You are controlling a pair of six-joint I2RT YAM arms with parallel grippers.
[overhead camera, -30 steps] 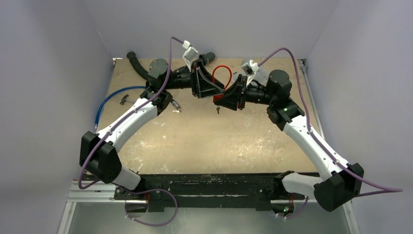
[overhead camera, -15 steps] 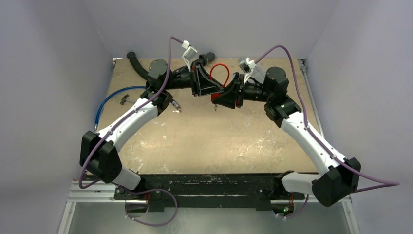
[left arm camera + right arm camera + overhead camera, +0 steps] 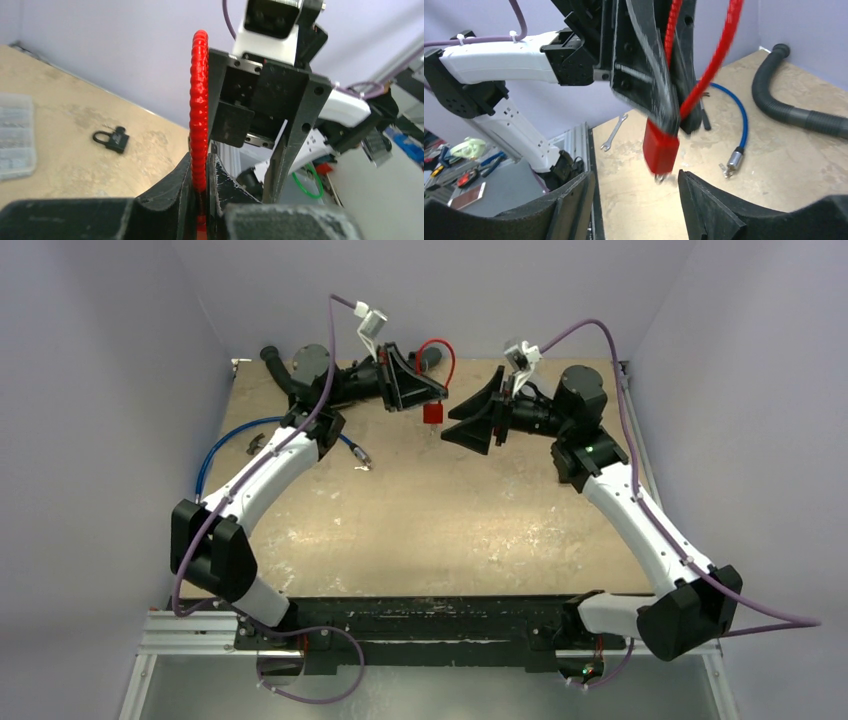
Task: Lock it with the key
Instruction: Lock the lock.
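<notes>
My left gripper (image 3: 437,392) is shut on the thin red cable (image 3: 199,100) of the lock and holds it in the air. The small red lock body (image 3: 660,147) hangs below the gripper, also seen from above (image 3: 432,413). A tiny silvery key (image 3: 659,177) sticks out of the body's underside. My right gripper (image 3: 636,200) is open and empty. It sits just right of the lock body (image 3: 460,425) and does not touch it. The lock body is blurred in the right wrist view.
A blue cable with a metal end (image 3: 736,120), a black corrugated hose (image 3: 794,112) and a silver spanner (image 3: 614,132) lie on the wooden table (image 3: 450,530) to the left. A black padlock (image 3: 111,139) and a clear plastic box (image 3: 15,135) lie on it too.
My left gripper has lifted the lock up and back to the left. My right gripper has opened and risen a little, off the lock body.
</notes>
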